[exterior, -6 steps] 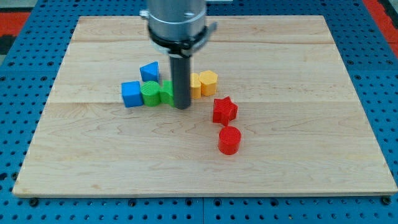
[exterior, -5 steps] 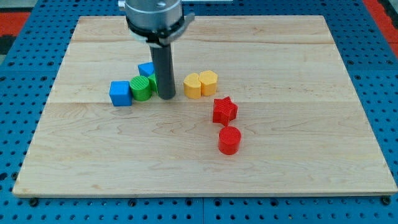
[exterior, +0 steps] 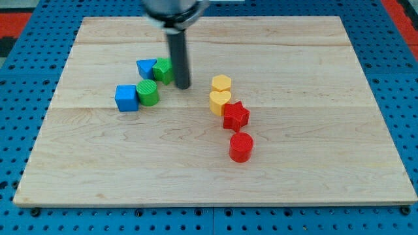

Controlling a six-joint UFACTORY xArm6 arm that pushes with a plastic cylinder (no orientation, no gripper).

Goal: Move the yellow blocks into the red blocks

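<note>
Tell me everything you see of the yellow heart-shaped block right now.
The yellow heart-shaped block looks like matte plastic and lies flat on the wooden board. It touches the red star block at its lower right, and the yellow hexagonal block sits just above it. My tip stands apart, toward the view's left.

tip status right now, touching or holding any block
My tip: no hand, holds nothing; it sits just right of the green block, contact unclear, clear of the yellow blocks.
</note>
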